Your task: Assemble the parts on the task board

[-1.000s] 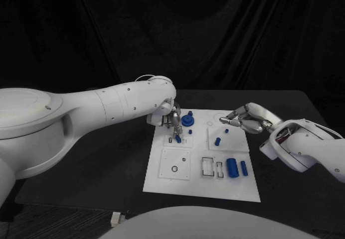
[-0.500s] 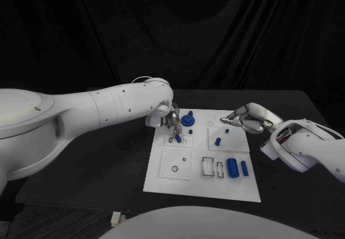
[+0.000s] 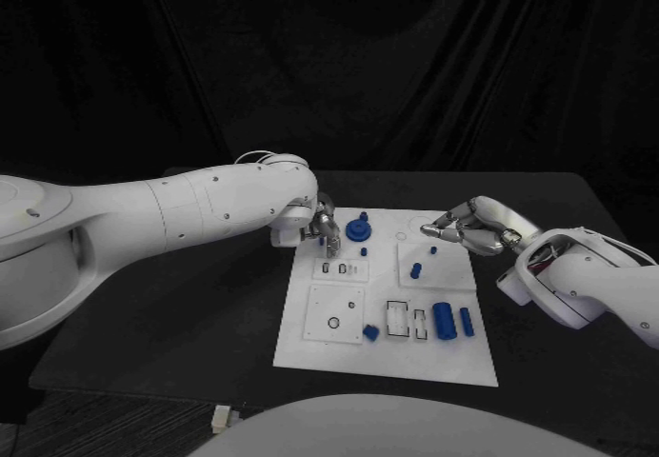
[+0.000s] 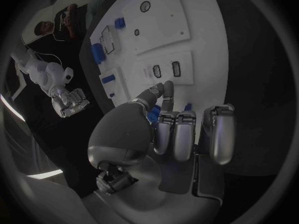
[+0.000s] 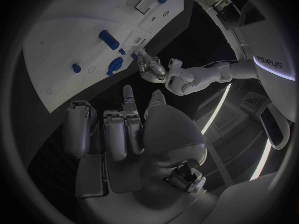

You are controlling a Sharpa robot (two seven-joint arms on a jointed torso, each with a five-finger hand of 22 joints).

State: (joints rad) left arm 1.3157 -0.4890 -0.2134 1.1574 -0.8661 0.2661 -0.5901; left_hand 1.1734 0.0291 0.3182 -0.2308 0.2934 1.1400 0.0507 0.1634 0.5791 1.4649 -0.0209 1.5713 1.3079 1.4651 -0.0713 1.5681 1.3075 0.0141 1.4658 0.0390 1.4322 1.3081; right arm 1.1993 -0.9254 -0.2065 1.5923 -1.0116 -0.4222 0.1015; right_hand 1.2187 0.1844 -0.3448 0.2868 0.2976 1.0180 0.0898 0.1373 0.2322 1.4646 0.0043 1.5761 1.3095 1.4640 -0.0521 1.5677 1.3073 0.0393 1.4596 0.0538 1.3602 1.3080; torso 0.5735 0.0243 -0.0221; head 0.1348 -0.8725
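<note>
The white task board (image 3: 329,354) lies in the middle of the table. My left hand (image 3: 324,229) hovers over its far left corner with fingers curled and thumb tip near a fingertip (image 4: 167,90), nothing visible between them. Just beside it stands a blue knob (image 3: 358,228). A small loose blue piece (image 3: 370,331) lies low on the board beside the rectangular slots (image 3: 397,319). My right hand (image 3: 467,228) hangs over the far right corner, fingers curled in on nothing. A large blue cylinder (image 3: 444,319) and a slim one (image 3: 467,322) lie at the near right.
Small blue pegs (image 3: 415,270) stand on the board's upper right plate. The black table (image 3: 179,314) has free room left and right of the board. My left arm (image 3: 151,219) spans the table's left side; the right forearm (image 3: 584,281) lies along the right.
The small blue piece that was at my left hand's fingertips now lies lower on the board by the slots. My left hand has barely moved. The right hand is still.
</note>
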